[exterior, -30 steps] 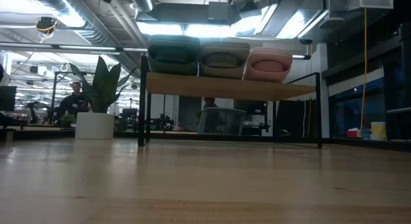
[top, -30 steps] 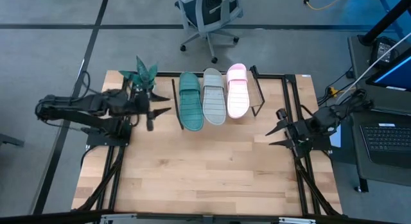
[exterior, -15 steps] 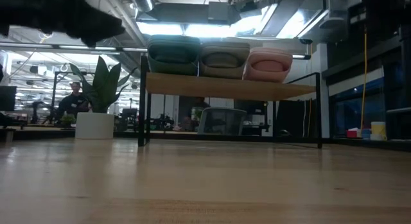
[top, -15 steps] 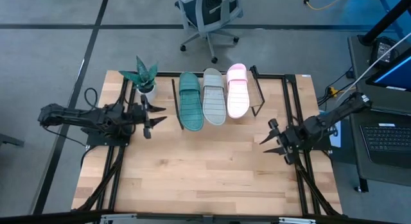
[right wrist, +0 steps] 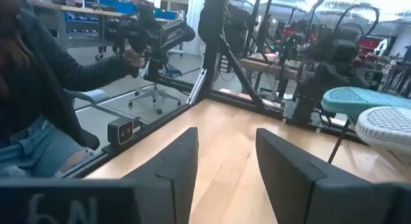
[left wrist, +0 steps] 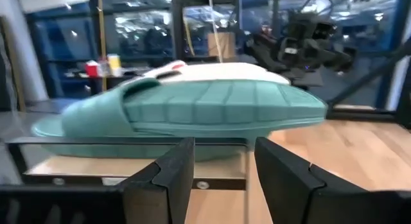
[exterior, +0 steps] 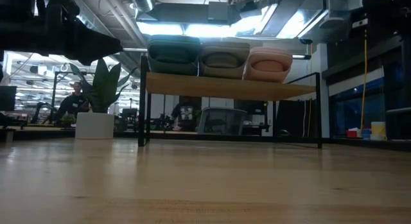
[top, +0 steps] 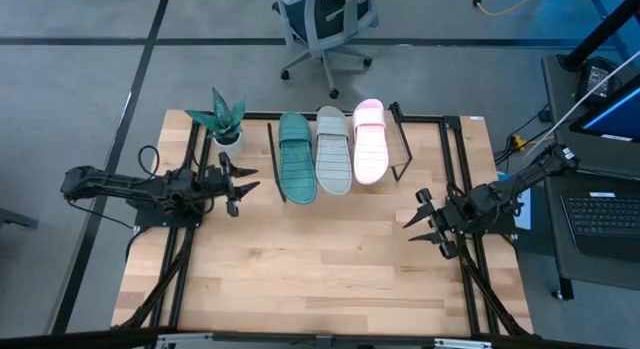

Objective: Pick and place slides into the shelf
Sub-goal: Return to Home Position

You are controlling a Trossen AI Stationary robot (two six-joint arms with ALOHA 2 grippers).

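Note:
Three slides lie side by side on the shelf (top: 395, 154), soles down on its slanted wooden board: teal green (top: 296, 169), grey (top: 333, 161), pale pink (top: 370, 152). In the low view their ends sit on the board (exterior: 225, 89) in the same order. My left gripper (top: 243, 183) is open, left of the shelf near the teal slide (left wrist: 186, 112). My right gripper (top: 413, 218) is open, right of the shelf, above bare table. Neither touches anything.
A potted plant (top: 224, 119) stands at the table's far left corner, close to my left gripper. An office chair (top: 325, 19) is beyond the far edge. A person sits off the near side (right wrist: 38, 102). Open tabletop (top: 320, 264) lies nearer than the shelf.
My left arm has moved down, staying near the shelf, its gripper open throughout. My right gripper has moved a little toward the table's near edge and left. The three slides have stayed on the shelf.

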